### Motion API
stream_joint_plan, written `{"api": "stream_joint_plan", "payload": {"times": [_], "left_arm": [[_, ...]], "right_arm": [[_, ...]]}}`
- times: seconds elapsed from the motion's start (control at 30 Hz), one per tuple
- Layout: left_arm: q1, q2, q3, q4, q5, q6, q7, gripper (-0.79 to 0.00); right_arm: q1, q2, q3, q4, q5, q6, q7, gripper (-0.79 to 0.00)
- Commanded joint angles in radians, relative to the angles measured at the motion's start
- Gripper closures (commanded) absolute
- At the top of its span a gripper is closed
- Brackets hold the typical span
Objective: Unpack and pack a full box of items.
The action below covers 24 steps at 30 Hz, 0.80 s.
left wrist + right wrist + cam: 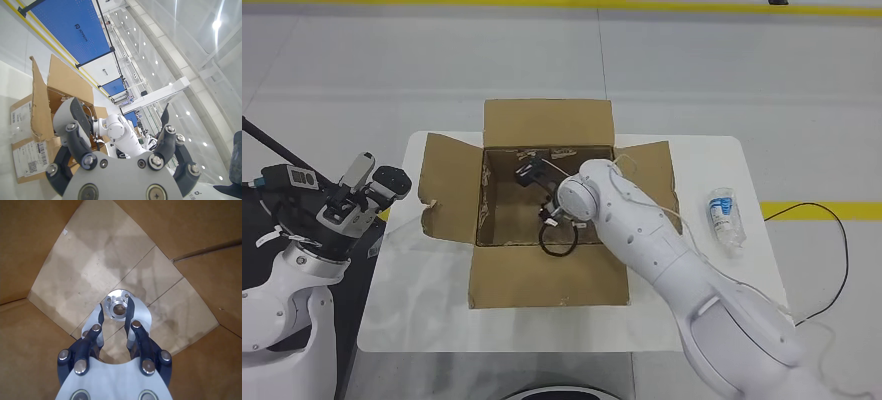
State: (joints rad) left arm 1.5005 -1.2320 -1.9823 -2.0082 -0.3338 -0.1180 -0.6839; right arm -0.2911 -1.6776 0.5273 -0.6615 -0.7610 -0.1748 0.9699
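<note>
An open cardboard box point(547, 285) stands in the middle of the white table point(432, 310). My right arm point(587, 195) goes down into it. In the right wrist view a round metal flange point(113, 298) with bolt holes lies on the box's bare floor point(79, 262). My right gripper point(115, 311) is part open at the flange, not yet gripping it. My left gripper point(377, 175) hangs open at the table's left edge, beside the box's left flap, with nothing between its fingers point(79, 113).
A small clear bottle point(724, 218) with a blue label lies on the table right of the box. The box's four flaps point(447, 190) are folded outward. A black cable point(832, 250) trails over the floor at the right.
</note>
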Motion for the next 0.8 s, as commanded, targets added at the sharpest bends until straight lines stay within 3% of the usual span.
{"api": "stream_joint_plan", "payload": {"times": [0.0, 0.77], "left_arm": [[0.000, 0.000, 0.000, 0.000, 0.000, 0.000, 0.000, -0.785], [0.000, 0.000, 0.000, 0.000, 0.000, 0.000, 0.000, -0.785]], "right_arm": [[0.004, -0.009, -0.003, 0.021, 0.000, -0.002, -0.009, -0.336], [0.027, -0.061, 0.005, 0.121, -0.039, -0.013, -0.062, -0.348]]}}
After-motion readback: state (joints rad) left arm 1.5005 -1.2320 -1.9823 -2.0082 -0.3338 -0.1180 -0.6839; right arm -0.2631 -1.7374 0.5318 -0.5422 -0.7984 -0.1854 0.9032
